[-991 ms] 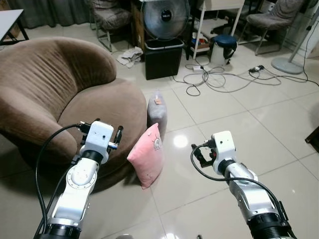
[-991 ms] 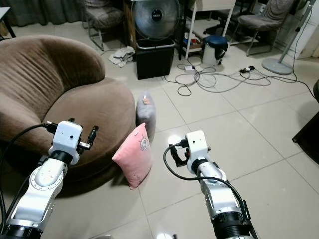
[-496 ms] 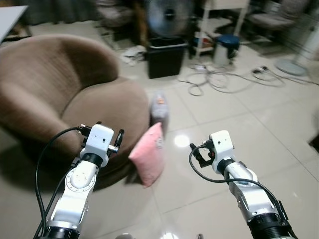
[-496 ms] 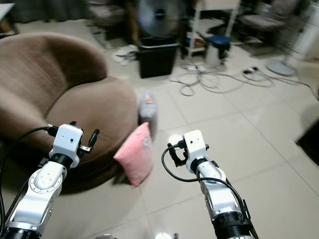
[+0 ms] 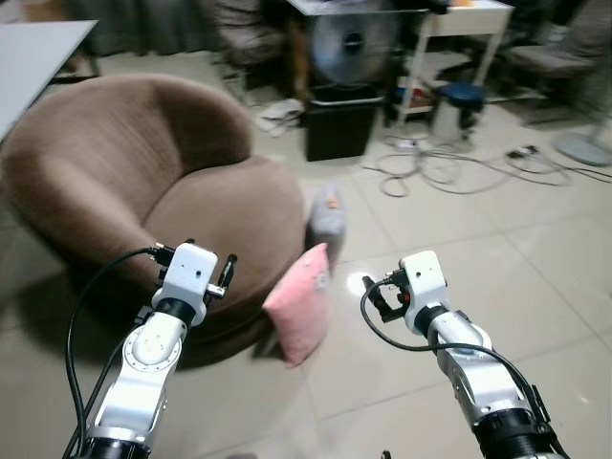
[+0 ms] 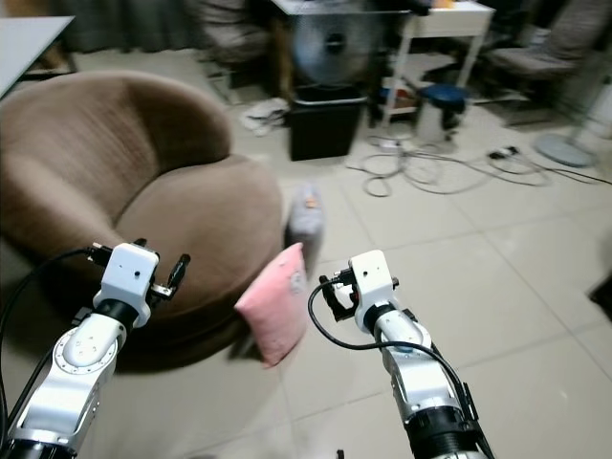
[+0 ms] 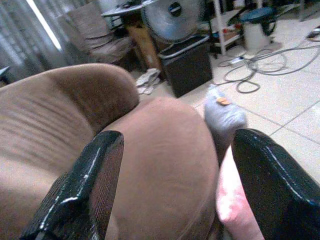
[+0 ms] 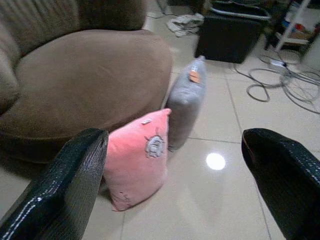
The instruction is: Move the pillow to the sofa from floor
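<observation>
A pink pillow (image 5: 300, 302) stands on edge on the tiled floor, leaning by the front of the round brown sofa (image 5: 206, 206). Just behind it a grey pillow (image 5: 328, 217) also stands upright against the sofa. My left gripper (image 5: 227, 272) hovers open over the sofa's front edge, to the left of the pink pillow (image 7: 235, 210). Open as well, my right gripper (image 5: 374, 298) hangs above the floor to the right of the pink pillow (image 8: 136, 157), level with it and apart from it. The right wrist view has the grey pillow (image 8: 186, 102) behind the pink one.
A black bin (image 5: 339, 126) with a fan (image 5: 352, 43) above it stands behind the sofa. Cables (image 5: 449, 169) sprawl over the tiles at the back right, near a white table (image 5: 459, 19) and a blue-topped stool (image 5: 462, 96). A crumpled cloth (image 5: 280, 114) lies by the bin.
The camera has shifted, so the sofa, pillows and bin now sit further right and lower in the picture. Both arms hold about the same pose, grippers still open.
</observation>
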